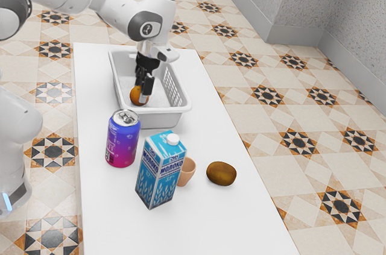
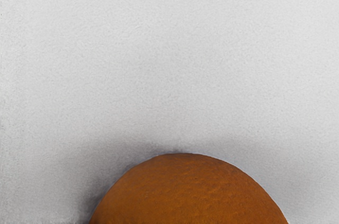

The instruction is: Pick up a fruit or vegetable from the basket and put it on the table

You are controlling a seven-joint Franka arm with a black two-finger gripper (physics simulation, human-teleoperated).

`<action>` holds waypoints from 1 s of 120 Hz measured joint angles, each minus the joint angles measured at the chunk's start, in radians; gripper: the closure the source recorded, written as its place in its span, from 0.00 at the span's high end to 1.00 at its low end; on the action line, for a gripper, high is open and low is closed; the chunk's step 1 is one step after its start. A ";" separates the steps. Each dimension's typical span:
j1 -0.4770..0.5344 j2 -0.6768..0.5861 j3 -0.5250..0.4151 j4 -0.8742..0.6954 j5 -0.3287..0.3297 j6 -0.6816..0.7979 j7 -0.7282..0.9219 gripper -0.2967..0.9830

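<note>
Where the jaws reach down over the orange (image 1: 135, 94), I cannot tell whether they stand wide or grip it; the fruit is inside the basket (image 1: 171, 117), toward eight o'clock from its middle in the exterior view, with the purple can (image 1: 122, 140) outside at seven.

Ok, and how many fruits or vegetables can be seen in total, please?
2. One is the orange in the basket, at the gripper. The other, brown and kiwi-like, is on the table beside the small cup. The basket's near wall may hide more.
</note>
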 joint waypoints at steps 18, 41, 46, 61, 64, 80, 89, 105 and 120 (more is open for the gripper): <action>-0.001 0.007 0.000 -0.001 0.005 0.004 0.001 0.76; -0.002 0.036 0.001 -0.001 0.007 0.015 0.002 0.56; -0.002 0.039 0.001 -0.001 0.008 0.018 0.002 0.53; -0.003 0.042 0.001 0.000 0.011 0.026 0.000 0.52; -0.005 0.041 0.001 0.001 0.013 0.028 0.000 0.52; -0.068 0.020 0.041 0.085 0.036 0.011 0.006 0.51; -0.093 -0.045 0.076 0.209 0.042 -0.048 0.019 0.52; -0.329 -0.196 0.103 0.368 0.040 -0.205 0.047 0.52; -0.695 -0.246 0.049 0.391 0.005 -0.306 0.065 0.52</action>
